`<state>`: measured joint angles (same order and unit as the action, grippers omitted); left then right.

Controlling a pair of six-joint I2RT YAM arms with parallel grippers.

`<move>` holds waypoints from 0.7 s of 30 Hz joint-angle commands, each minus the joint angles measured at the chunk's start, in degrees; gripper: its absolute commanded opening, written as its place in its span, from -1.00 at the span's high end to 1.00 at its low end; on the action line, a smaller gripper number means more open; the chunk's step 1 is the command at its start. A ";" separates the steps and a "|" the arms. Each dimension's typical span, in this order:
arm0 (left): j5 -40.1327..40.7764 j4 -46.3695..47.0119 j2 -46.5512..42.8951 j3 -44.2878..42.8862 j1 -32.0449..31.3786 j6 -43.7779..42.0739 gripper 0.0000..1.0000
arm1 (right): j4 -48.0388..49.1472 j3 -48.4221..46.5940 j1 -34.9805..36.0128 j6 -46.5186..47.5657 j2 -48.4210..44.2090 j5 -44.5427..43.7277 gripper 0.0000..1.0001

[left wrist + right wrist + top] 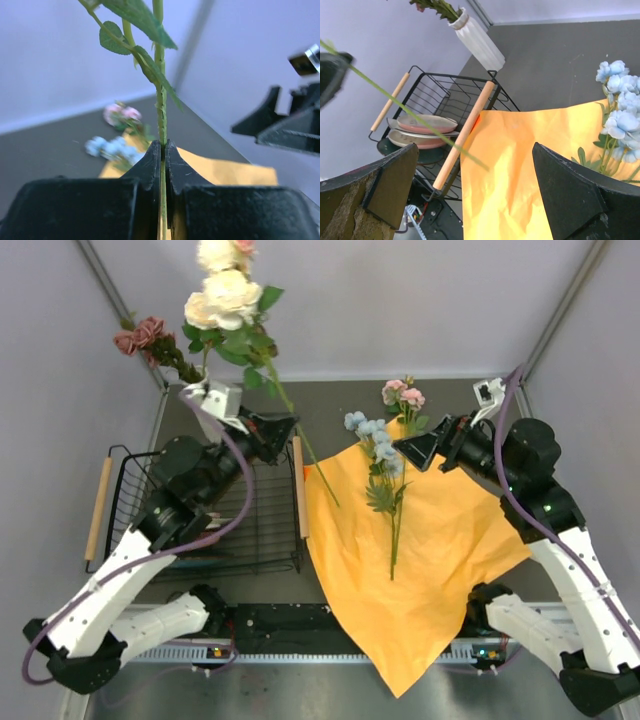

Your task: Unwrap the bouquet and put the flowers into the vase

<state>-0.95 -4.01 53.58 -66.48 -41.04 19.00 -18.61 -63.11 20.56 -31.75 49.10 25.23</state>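
Note:
My left gripper [283, 436] is shut on the green stem [161, 107] of a cream rose spray [226, 295], held up over the dish rack; the stem's lower end slants down to the orange wrap [430, 540]. That wrap lies unfolded flat on the table. On it lie pale blue flowers [374, 438] and pink roses [403, 393]. The white ribbed vase [479, 41] stands behind the rack with leafy stems in it, and mauve roses [141, 335] rise there. My right gripper [415, 450] hovers open and empty over the wrap's top edge, close to the blue flowers [620, 117].
A black wire dish rack [262, 530] with wooden handles [464, 134] sits left of the wrap and holds plates [422, 125]. The wrap's lower corner hangs past the near table edge, over the arm bases.

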 commanded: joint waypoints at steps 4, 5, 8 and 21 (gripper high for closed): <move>16.79 -6.09 -1.56 -10.93 9.99 -14.96 1.00 | -0.81 -0.17 0.18 0.55 0.11 -2.38 -0.96; 16.08 -6.27 -1.46 -11.48 12.27 -14.70 1.00 | -0.73 -0.17 0.19 0.55 0.20 -2.38 -0.96; 18.34 1.33 -2.78 -9.73 18.00 -15.66 1.00 | -0.72 0.01 0.10 0.63 0.38 -2.38 -0.96; 35.67 34.92 5.65 -4.54 26.44 -34.29 1.00 | -1.60 2.82 0.19 0.46 -0.32 -2.47 -0.96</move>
<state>28.36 14.72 57.06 -73.45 -17.56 -6.94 -20.69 -60.75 20.56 -31.64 49.78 23.40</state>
